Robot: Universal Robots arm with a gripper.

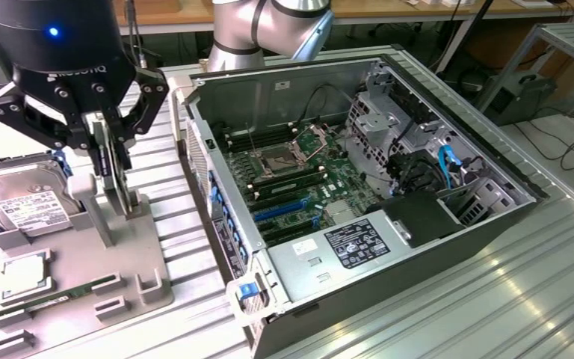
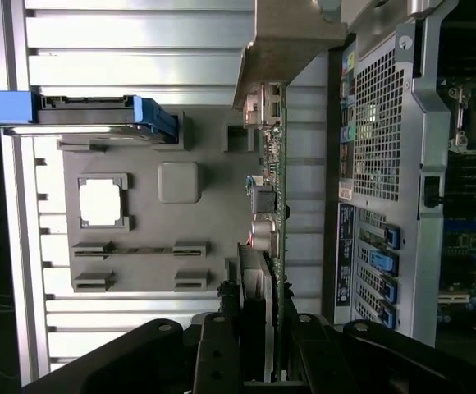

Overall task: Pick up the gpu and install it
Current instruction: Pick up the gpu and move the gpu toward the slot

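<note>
The black two-fingered gripper (image 1: pixel 110 138) has its fingers drawn in against both faces of the thin dark circuit card, the gpu (image 1: pixel 117 176), and holds it by the upper edge. The card stands upright on edge. Its lower end is at the slotted posts of the grey moulded parts holder (image 1: pixel 78 269) on the ribbed aluminium bench (image 1: pixel 486 299). Whether that end sits in the slot or just above it cannot be told.

In the wrist view the gpu (image 2: pixel 269 230) runs edge-on away from the gripper (image 2: pixel 263 353), and its pale metal bracket (image 2: pixel 291 41) is at the far end. The open grey computer case (image 1: pixel 257 93) lies beside the holder, with blue expansion slots (image 1: pixel 285 213) on its green motherboard.

The grip takes only a narrow part of a long card, so the free end could swing or sag and the card could turn between the pads. If the card leaves the holder at a tilt, it may bind in the posts and drag the holder along. The silver hard drive with a white label (image 1: pixel 18 202) stands near the gripper's outer linkage and could be knocked. At the case, the projecting bracket could catch the rear wall. A small tilt would set the card's edge connector against a slot rim instead of into it.
</note>
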